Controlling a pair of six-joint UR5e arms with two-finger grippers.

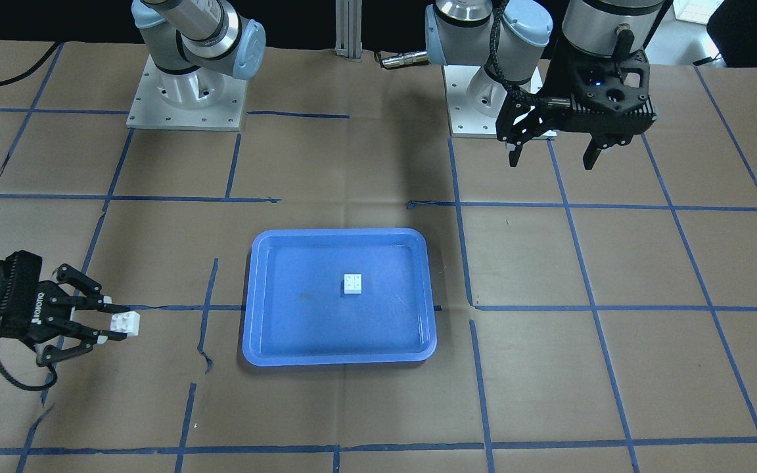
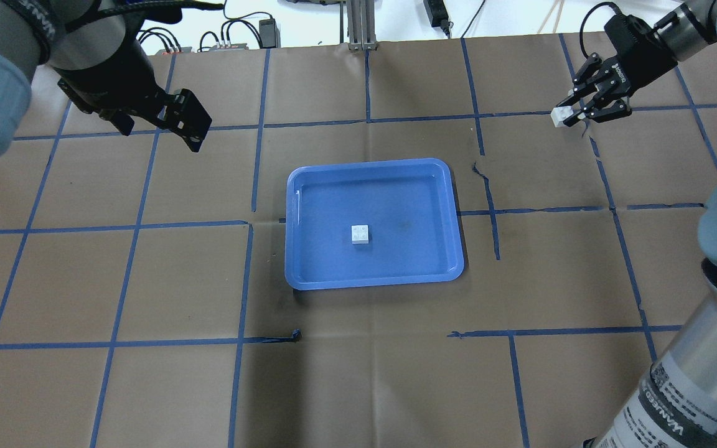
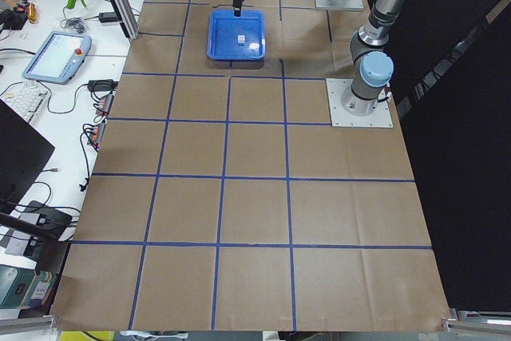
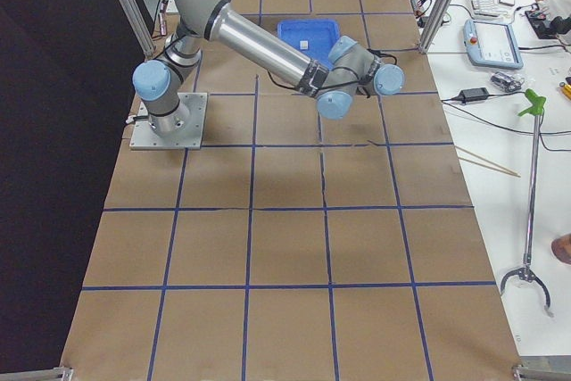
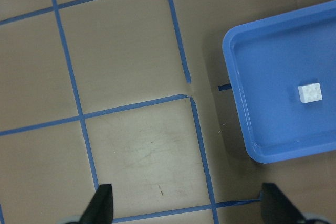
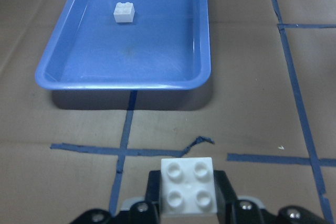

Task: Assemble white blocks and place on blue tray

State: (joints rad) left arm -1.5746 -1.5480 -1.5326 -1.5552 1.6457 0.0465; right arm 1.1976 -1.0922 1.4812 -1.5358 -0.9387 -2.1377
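Observation:
The blue tray (image 1: 267,332) (image 2: 309,277) lies mid-table with one white block (image 1: 353,284) (image 2: 360,234) in its middle. It also shows in the left wrist view (image 5: 310,93) and the right wrist view (image 6: 124,12). My right gripper (image 1: 119,323) (image 2: 567,115) is shut on a second white block (image 1: 125,323) (image 2: 560,116) (image 6: 188,185), held studs up above the paper, well away from the tray. My left gripper (image 1: 552,157) (image 2: 159,127) is open and empty, hanging high on the tray's other side; its fingertips (image 5: 102,203) show at the bottom of its wrist view.
Brown paper with blue tape grid lines (image 2: 253,168) covers the table. The two arm bases (image 1: 184,98) (image 1: 490,98) stand at the robot's edge. Benches with a keyboard, pendant (image 3: 56,53) and tools flank the table's far side.

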